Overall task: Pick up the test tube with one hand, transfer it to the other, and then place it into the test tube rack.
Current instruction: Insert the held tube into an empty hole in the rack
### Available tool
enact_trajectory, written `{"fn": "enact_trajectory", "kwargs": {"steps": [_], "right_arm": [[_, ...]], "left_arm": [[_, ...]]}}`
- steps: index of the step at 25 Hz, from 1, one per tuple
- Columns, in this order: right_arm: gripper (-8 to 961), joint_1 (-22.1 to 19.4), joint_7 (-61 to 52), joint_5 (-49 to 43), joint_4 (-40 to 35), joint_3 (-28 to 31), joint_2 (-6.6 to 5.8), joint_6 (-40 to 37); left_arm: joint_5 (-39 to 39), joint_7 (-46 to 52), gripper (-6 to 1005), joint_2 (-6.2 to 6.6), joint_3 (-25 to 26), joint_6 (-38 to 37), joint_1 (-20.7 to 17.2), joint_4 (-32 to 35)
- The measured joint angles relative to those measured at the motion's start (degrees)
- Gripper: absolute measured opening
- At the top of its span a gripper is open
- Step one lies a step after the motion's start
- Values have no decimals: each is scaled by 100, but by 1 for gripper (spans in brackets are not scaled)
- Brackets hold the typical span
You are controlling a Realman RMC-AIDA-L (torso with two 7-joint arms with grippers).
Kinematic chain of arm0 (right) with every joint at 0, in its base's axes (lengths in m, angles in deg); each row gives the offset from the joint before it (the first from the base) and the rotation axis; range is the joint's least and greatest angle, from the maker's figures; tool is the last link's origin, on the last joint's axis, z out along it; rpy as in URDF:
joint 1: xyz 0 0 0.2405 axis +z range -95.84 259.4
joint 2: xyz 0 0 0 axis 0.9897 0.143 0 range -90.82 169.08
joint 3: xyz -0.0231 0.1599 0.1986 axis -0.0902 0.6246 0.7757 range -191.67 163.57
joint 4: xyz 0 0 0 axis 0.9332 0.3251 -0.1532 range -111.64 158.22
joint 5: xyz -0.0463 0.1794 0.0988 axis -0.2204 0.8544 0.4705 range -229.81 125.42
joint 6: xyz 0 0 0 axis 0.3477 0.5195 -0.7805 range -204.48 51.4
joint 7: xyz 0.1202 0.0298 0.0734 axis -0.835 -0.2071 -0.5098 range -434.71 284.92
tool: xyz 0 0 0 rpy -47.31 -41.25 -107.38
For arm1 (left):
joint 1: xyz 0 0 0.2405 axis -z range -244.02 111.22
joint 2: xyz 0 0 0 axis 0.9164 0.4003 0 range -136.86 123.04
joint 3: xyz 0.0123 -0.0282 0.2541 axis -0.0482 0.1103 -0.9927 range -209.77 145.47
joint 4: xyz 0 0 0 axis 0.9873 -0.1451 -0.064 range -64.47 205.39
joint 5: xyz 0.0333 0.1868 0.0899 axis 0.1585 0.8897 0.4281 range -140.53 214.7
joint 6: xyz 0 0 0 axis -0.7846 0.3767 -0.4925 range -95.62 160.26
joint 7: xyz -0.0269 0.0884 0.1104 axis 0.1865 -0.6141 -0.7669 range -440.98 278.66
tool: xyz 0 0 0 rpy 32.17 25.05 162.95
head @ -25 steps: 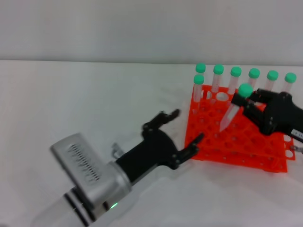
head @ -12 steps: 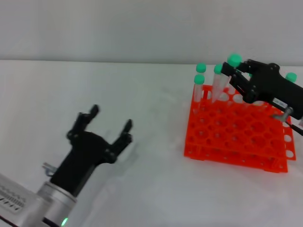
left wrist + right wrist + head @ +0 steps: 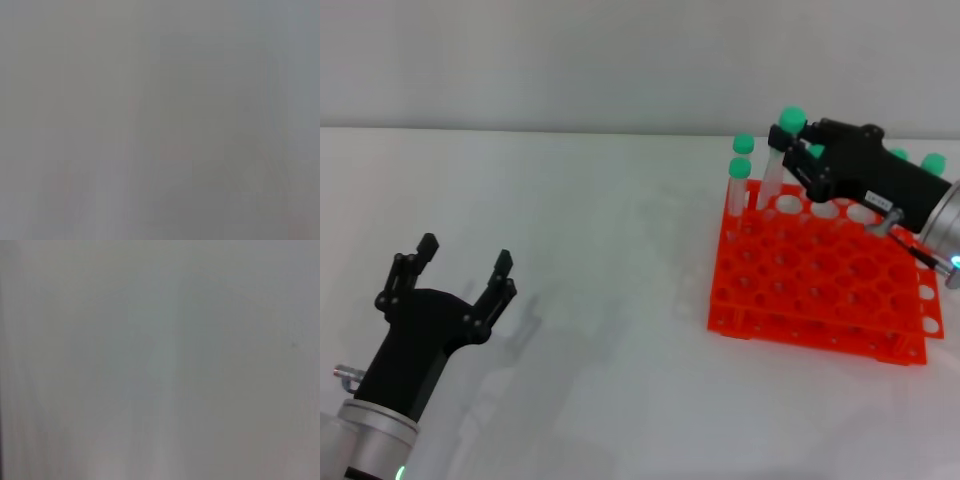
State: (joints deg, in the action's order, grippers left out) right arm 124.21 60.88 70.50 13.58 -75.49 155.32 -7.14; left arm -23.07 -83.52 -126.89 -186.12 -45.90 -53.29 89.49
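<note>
The bright orange-red two-tier plastic test tube rack (image 3: pixel 817 288) has a smooth, slightly glossy finish, and the slim clear plastic test tube (image 3: pixel 775 168) with its matt green screw cap looks translucent. The black two-finger right gripper (image 3: pixel 807 152) and black two-finger left gripper (image 3: pixel 461 274) appear matt, hard plastic, each on a brushed silver metal wrist. The white table surface (image 3: pixel 590 220) looks smooth and matt.

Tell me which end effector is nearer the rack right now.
Right. The right end effector is over the rack's far row, holding the tube. The left end effector is open, well away on the table's other side.
</note>
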Motion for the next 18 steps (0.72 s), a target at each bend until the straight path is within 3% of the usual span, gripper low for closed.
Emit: {"fn": "enact_trajectory", "kwargs": {"steps": [18], "right_arm": [[252,176,275,122,368,6,0,-360]], "left_arm": [[-120,-1,868,10,16,-18,-28,-5]]}}
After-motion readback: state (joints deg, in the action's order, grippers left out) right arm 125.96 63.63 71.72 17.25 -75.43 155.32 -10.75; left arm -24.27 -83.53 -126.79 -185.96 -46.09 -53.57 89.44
